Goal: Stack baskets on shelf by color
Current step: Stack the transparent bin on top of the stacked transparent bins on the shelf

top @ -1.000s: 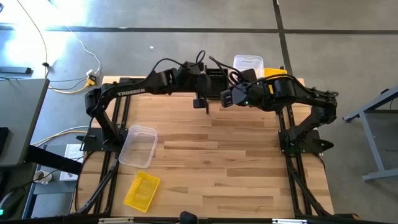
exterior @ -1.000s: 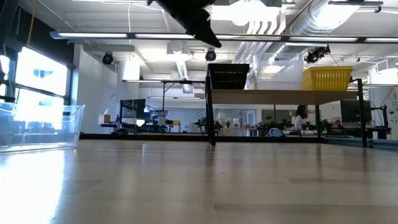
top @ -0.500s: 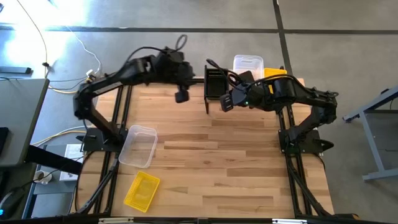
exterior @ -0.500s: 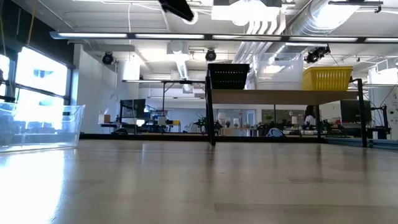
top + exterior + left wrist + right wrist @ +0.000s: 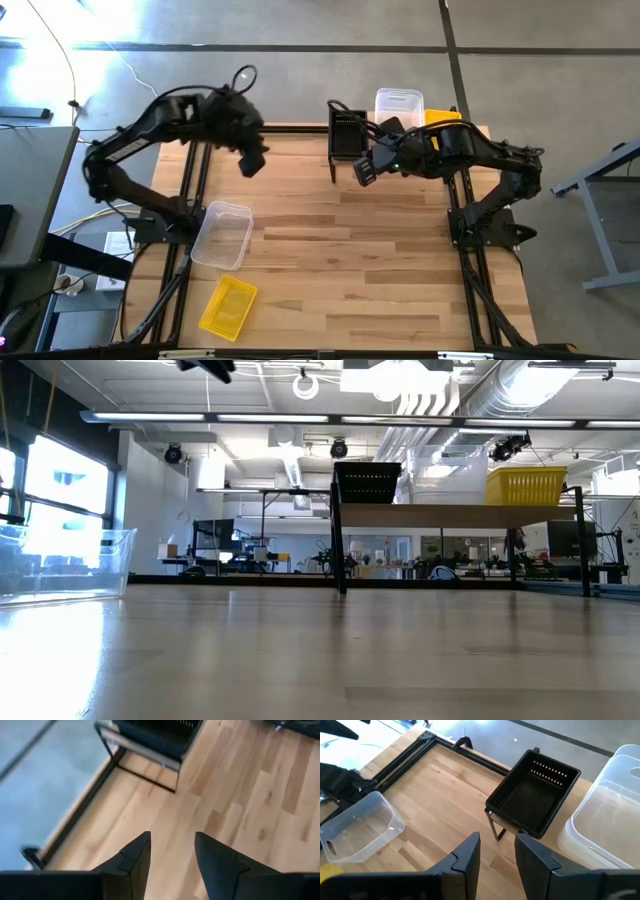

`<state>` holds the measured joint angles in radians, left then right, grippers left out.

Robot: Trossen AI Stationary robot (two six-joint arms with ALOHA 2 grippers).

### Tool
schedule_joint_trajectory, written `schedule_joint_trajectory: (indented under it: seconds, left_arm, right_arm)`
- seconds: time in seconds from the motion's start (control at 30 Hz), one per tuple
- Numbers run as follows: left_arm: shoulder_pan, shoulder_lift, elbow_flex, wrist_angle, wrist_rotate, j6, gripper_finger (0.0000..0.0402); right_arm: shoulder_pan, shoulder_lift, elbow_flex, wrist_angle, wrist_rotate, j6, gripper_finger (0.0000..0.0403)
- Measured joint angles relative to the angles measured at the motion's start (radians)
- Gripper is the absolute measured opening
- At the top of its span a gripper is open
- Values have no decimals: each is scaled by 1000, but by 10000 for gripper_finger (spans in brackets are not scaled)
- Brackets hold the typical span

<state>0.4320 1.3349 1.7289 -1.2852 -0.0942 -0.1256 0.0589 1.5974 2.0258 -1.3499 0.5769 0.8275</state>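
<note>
The shelf (image 5: 455, 515) stands at the table's far edge. On it sit a black basket (image 5: 347, 133), a clear tub (image 5: 398, 103) and a yellow basket (image 5: 442, 117). Another clear tub (image 5: 222, 233) and a yellow basket (image 5: 229, 306) rest on the tabletop near the left edge. My left gripper (image 5: 252, 160) hangs open high over the table's far left part, with nothing between its fingers (image 5: 135, 862). My right gripper (image 5: 362, 172) hovers open just in front of the shelf, looking down at the black basket (image 5: 532, 802), and holds nothing.
The black frames of both arm stands run along the table's left and right sides. The middle and near right of the wooden tabletop (image 5: 380, 270) lie bare. Cables trail off the far left corner.
My left gripper has drawn back from beside the shelf's black basket toward the table's left edge, rising and rolling its wrist as it went. It stays open. The black basket stands unmoved on the shelf. My right gripper has turned a little in place.
</note>
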Motion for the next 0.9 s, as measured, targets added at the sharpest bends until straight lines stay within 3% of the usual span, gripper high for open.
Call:
schedule_joint_trajectory:
  seconds: [0.33,0.9]
  left_arm:
    - [-59,-253,-337,-7,-89,-415,138]
    - [-167,-339,-725,-146,-95,-673,136]
  right_arm:
    - [0,0,0,0,-36,-29,108]
    - [0,0,0,0,-32,28,108]
